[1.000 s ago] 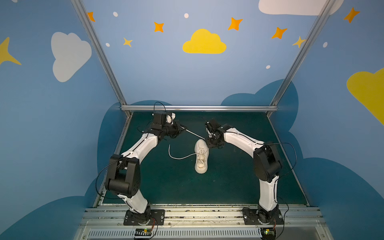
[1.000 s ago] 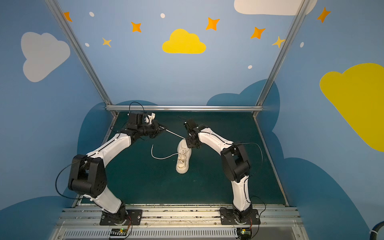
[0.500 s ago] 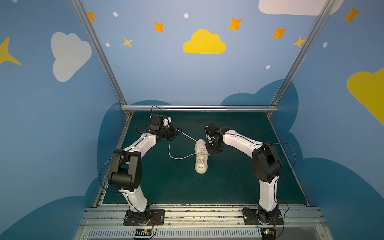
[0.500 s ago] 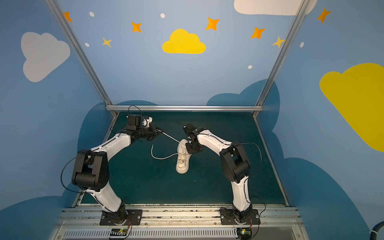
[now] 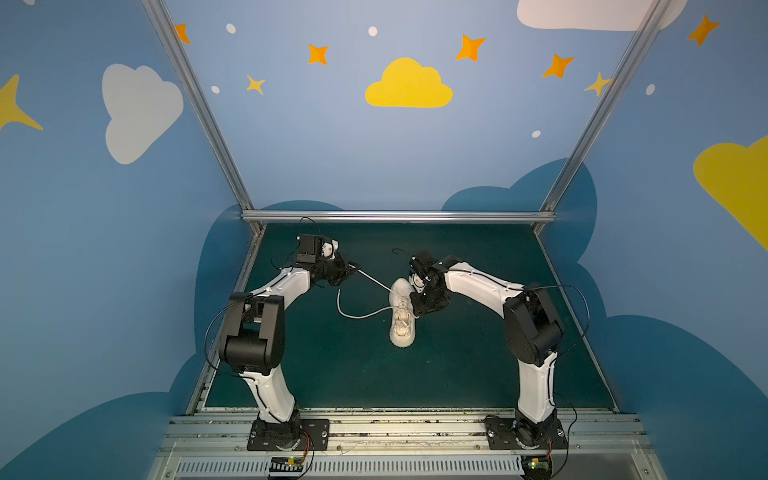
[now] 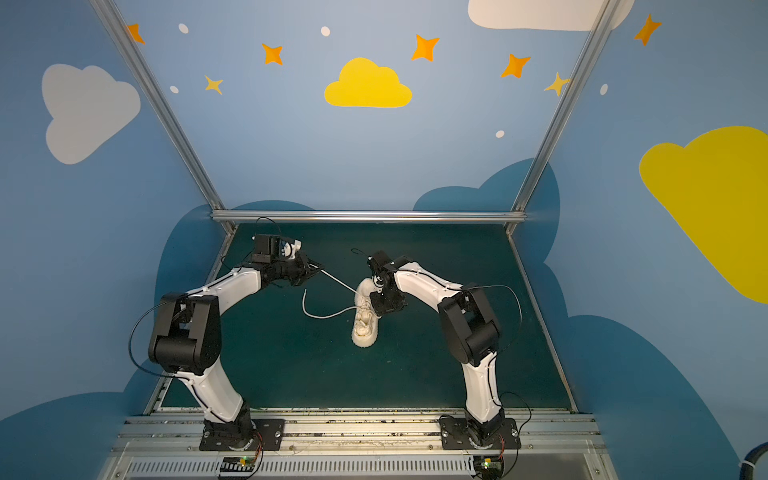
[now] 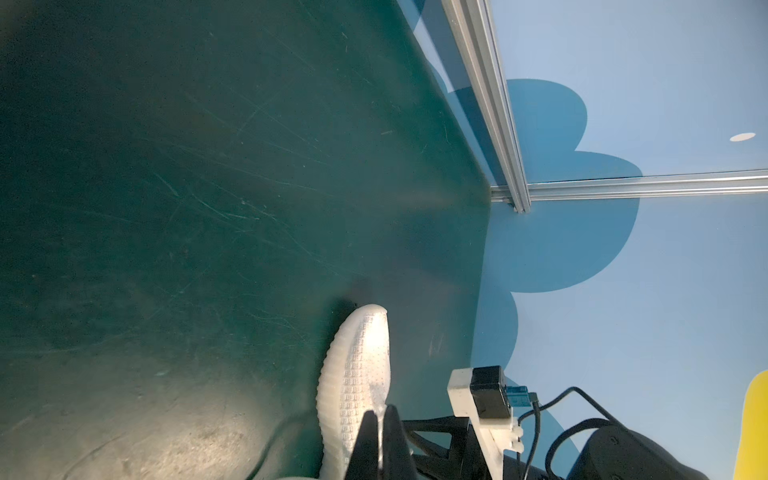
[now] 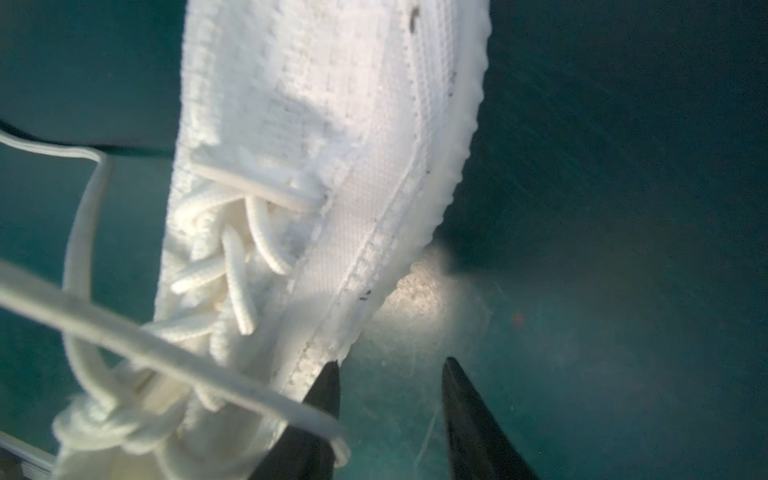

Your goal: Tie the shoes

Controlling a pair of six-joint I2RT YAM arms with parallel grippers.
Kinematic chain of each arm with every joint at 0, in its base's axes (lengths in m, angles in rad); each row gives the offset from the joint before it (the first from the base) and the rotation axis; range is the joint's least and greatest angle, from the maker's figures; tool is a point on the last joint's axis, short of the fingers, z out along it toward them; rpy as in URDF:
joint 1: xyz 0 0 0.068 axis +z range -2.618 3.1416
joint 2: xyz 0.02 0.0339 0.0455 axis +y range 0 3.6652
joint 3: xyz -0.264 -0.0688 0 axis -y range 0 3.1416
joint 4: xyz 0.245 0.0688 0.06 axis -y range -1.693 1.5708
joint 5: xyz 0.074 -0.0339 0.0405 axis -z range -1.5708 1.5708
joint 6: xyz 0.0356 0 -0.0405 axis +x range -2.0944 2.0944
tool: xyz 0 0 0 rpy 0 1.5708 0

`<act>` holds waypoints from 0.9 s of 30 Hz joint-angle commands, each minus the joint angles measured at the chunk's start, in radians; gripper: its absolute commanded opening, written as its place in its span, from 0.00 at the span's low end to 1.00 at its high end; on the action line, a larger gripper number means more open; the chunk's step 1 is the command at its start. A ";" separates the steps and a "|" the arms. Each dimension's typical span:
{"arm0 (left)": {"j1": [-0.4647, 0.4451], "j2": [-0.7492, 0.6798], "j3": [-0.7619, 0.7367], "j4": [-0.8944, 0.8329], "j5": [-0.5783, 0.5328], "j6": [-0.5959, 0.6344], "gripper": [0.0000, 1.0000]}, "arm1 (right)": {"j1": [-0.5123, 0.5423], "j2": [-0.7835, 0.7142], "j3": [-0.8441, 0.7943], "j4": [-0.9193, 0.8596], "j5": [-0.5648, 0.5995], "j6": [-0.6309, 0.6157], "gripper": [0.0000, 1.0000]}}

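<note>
We see the cream sneaker (image 5: 402, 328) on the green mat (image 5: 332, 374), heel nearest, unmoved, right gripper (image 8: 390, 363) shifted from toe to midfoot, jaws spread beside the sole (image 8: 453, 166), loose lace (image 5: 353, 313) curling leftward, farther back left gripper (image 7: 379, 411) still pinching the taut lace (image 5: 374, 281).

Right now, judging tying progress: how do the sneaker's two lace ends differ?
The taut cream-white lace end runs straight from the cream-white knit sneaker into the shut left claw; the slack cream-white lace end curves loose on the green mat, unheld. Both come from the sneaker's lacing.
</note>
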 commanded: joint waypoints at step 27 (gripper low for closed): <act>0.039 0.160 -0.026 0.013 -0.001 0.060 0.03 | -0.004 -0.065 0.042 -0.014 -0.086 -0.027 0.42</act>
